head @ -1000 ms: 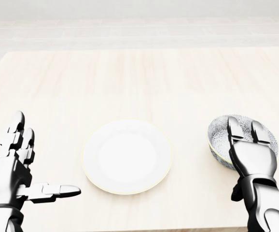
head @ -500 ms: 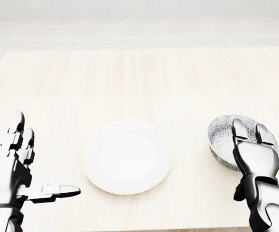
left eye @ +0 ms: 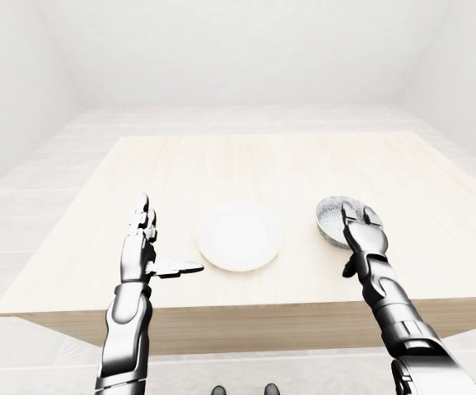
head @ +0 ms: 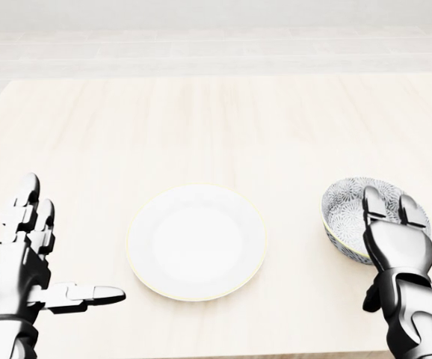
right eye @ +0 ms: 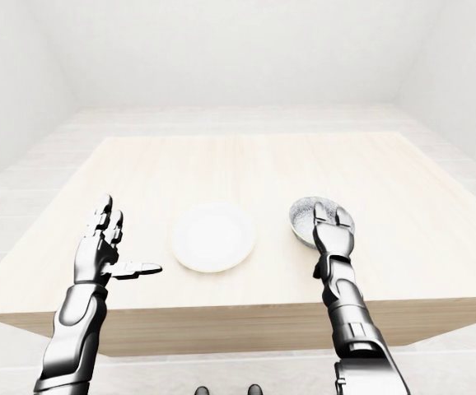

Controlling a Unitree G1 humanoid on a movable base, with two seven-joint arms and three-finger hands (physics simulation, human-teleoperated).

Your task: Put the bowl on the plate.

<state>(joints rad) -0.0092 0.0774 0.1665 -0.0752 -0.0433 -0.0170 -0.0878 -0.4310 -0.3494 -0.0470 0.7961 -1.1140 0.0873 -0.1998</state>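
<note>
A white plate point(head: 197, 241) lies flat on the pale wooden table point(head: 216, 127), low in the middle of the head view. To its right stands a small bowl point(head: 347, 206) with a blue-grey flower pattern, upright and apart from the plate. My right hand point(head: 389, 224) is open, its straight fingers point(head: 371, 206) lying over the bowl's near rim and hiding that side; the thumb hangs below, outside the bowl. My left hand point(head: 51, 250) is held open left of the plate, palm toward it, thumb point(head: 89, 293) pointing at the plate, holding nothing.
The table's near edge point(left eye: 246, 300) runs just under both hands in the left-eye view. The tabletop stretches well beyond the plate toward the top of the view. Pale tiled floor point(left eye: 40, 206) and white walls surround the table.
My right hand has slid slightly down and to the right in the head view, uncovering more of the bowl's inside. The left hand, plate and bowl have stayed put.
</note>
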